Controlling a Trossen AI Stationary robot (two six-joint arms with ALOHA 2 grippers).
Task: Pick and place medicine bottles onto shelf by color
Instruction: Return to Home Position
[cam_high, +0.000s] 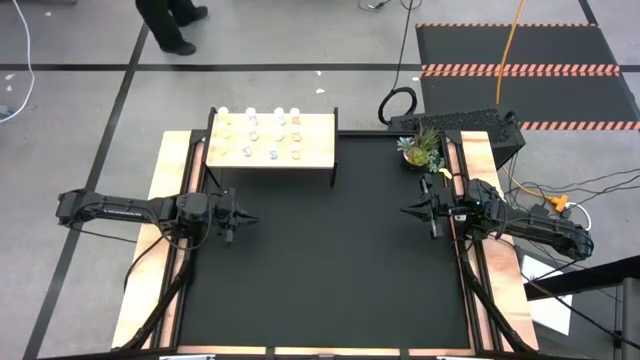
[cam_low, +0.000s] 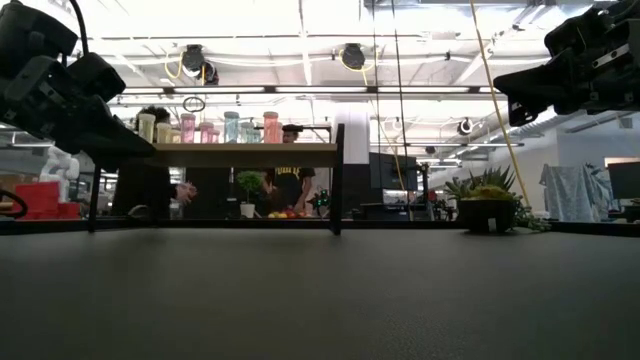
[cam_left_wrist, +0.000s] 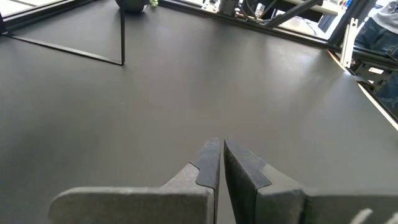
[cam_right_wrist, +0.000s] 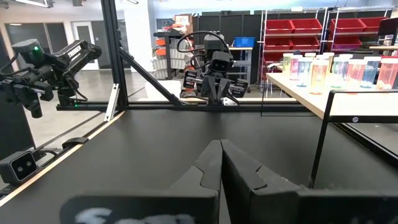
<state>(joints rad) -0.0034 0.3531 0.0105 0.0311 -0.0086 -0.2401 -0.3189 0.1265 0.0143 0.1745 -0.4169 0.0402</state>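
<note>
Standing upright in rows, the medicine bottles (cam_high: 272, 138) sat on the shelf (cam_high: 318, 152) at the bench's (cam_high: 330, 280) far left corner, its long side along the far edge. The left gripper (cam_high: 243, 218) hovered nearer, by the left edge, the right gripper (cam_high: 408, 210) well apart. Both had fingers clenched on nothing.

No text, number or brand can be read in any view.

1. White marking (cam_right_wrist: 102, 216): on the housing of the right gripper (cam_right_wrist: 221, 144), behind its fingertips. Smeared; characters cannot be made out.
2. Yellow print (cam_low: 290, 170): on a person's dark shirt, in the room far beyond both grippers. Too small to read.
3. Orange-and-white striped tape (cam_high: 520, 70): on the floor mat, well beyond the right gripper, off the table. Stripes only, no characters.
</note>
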